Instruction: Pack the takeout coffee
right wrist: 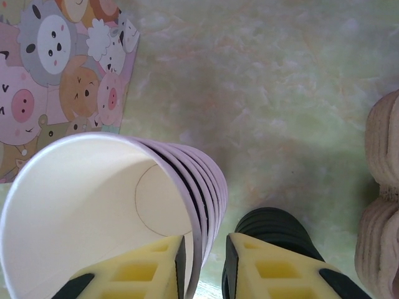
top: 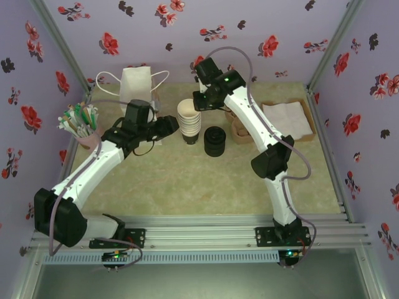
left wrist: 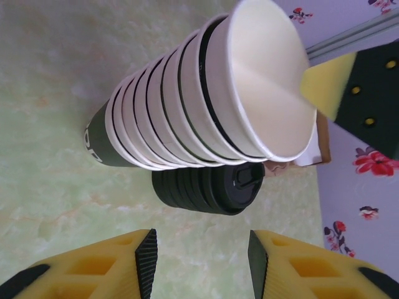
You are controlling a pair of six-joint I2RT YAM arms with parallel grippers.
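Cream and black mark the supplies. A tall stack of cream-rimmed lidless paper cups [top: 189, 124] stands on the pale green marbled worktop [top: 187, 187], a little toward 12 o'clock from its centre. A squat black stack of plastic lids [top: 214, 141] sits just beside the cups at 4 o'clock. A white paper bag with cord handles [top: 137, 87] stands upright at 10 o'clock, near the back wall.

The right hand [right wrist: 204, 268] straddles the rim of the topmost cup [left wrist: 268, 81], one finger inside and one outside, nearly together. It does not yet pinch the wall. The left hand [left wrist: 201, 261] hovers at 9 o'clock of the cups, its fingers apart and holding nothing.

Progress is judged to be early. The takeout coffee is not yet made up: its cup sits nested on the others and its lid lies on the lid pile. The bag's inside is hidden. It remains to part one cup, lid it and set it in the bag.
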